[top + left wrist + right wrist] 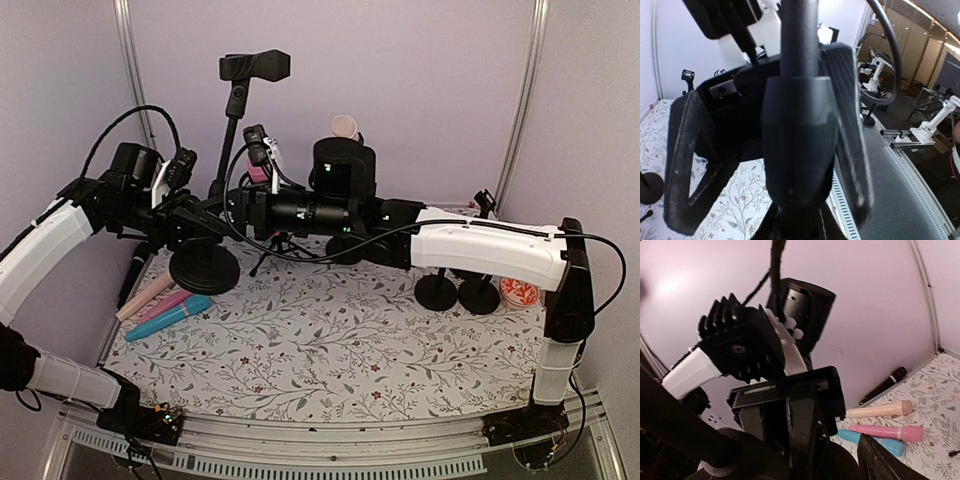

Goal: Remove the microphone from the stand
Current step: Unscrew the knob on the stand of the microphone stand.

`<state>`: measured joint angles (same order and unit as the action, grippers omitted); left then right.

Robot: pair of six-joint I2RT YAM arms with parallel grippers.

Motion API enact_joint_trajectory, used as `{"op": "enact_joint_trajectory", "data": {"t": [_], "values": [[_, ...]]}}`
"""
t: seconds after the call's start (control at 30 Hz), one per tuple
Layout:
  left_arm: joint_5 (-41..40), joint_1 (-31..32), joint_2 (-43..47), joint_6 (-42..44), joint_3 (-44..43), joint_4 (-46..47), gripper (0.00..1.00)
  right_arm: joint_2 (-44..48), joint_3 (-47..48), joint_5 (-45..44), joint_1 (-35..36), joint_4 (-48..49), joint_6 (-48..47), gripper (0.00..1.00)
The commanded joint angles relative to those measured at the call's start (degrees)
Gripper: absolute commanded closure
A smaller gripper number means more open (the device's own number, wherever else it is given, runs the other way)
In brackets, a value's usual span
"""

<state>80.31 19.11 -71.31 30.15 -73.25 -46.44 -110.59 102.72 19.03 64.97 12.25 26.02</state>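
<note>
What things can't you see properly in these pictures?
Top view: the pink thing is mostly hidden behind the right arm.
Top view: the red-and-white round thing is half hidden by that arm, too small to name.
Left wrist view: the stand pole is blurred and blocks much of the table.

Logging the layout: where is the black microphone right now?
In the top view the black microphone lies at the mat's left edge by the wall, just beyond the beige microphone and left of the stand's round base.
</note>
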Motion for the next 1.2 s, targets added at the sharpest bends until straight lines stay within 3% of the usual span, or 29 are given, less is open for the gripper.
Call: {"op": "enact_joint_trajectory", "data": {"t": [0.0, 0.23, 0.43, 0.57, 0.7, 0.9, 1.17], "values": [[-4.7, 0.0, 0.2, -3.5, -2.1, 4.1, 1.00, 1.3, 1.7, -20.0, 0.9, -12.5, -3.8, 0.25], [-11.4, 0.0, 0.4, -6.3, -0.7, 8.4, 1.00, 2.5, 1.2, -24.2, 2.7, -8.9, -4.1, 0.38], [-12.1, -0.1, 0.3, -6.8, -0.3, 9.3, 1.00, 3.3, 1.0, -24.3, 2.8, -7.1, -3.5, 0.53], [-12.1, -0.1, 0.4, -6.8, -0.2, 9.3, 1.00, 3.6, 1.0, -24.0, 2.8, -6.1, -3.1, 0.52], [-12.1, -0.1, 0.5, -6.8, 0.0, 9.3, 1.00, 3.9, 1.2, -25.3, 2.8, -5.5, -2.3, 0.41], [-11.3, -0.1, 1.0, -6.9, 0.0, 9.0, 1.00, 4.7, -0.2, -27.9, 2.8, -4.8, -0.9, 0.41], [-10.7, -0.1, 0.9, -6.8, -0.1, 8.8, 1.00, 4.1, 0.2, -25.1, 2.7, -3.5, -0.9, 0.68]]}}
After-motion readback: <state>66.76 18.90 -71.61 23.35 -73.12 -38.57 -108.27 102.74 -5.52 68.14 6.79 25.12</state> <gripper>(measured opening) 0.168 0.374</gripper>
